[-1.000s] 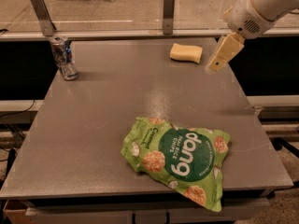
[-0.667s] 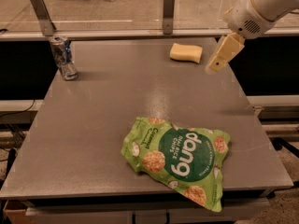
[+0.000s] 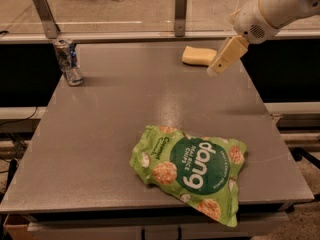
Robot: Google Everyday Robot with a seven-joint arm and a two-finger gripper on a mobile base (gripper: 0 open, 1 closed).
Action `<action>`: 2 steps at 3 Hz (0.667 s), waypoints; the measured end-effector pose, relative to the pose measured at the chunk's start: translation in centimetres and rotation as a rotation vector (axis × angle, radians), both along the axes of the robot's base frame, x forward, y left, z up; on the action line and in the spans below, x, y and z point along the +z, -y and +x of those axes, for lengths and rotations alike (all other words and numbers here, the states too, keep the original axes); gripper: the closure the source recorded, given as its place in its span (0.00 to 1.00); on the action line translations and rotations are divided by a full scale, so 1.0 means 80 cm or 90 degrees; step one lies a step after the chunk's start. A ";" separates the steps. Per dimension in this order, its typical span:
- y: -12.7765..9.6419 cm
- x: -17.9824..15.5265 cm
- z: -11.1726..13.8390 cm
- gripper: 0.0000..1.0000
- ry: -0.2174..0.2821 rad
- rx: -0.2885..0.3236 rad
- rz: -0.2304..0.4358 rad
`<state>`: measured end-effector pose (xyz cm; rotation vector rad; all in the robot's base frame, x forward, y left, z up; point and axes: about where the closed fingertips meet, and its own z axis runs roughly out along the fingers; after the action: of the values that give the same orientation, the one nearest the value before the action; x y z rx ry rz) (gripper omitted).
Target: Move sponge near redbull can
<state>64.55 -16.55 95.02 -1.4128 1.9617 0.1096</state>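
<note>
One sponge (image 3: 198, 55), one redbull can (image 3: 68, 62), one chip bag (image 3: 192, 169), hand (image 3: 217, 69) beside sponge

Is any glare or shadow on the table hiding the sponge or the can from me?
Camera view: a soft sheen streaks the middle of the table, clear of both targets; the sponge near the far edge is evenly lit, with the gripper hanging close beside it; the redbull can at the far left corner shows bright glints but stands out.
</note>
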 end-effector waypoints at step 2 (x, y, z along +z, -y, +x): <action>-0.034 -0.055 0.088 0.00 -0.004 -0.052 0.085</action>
<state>71.59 -13.82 90.61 -1.2469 1.9755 0.2031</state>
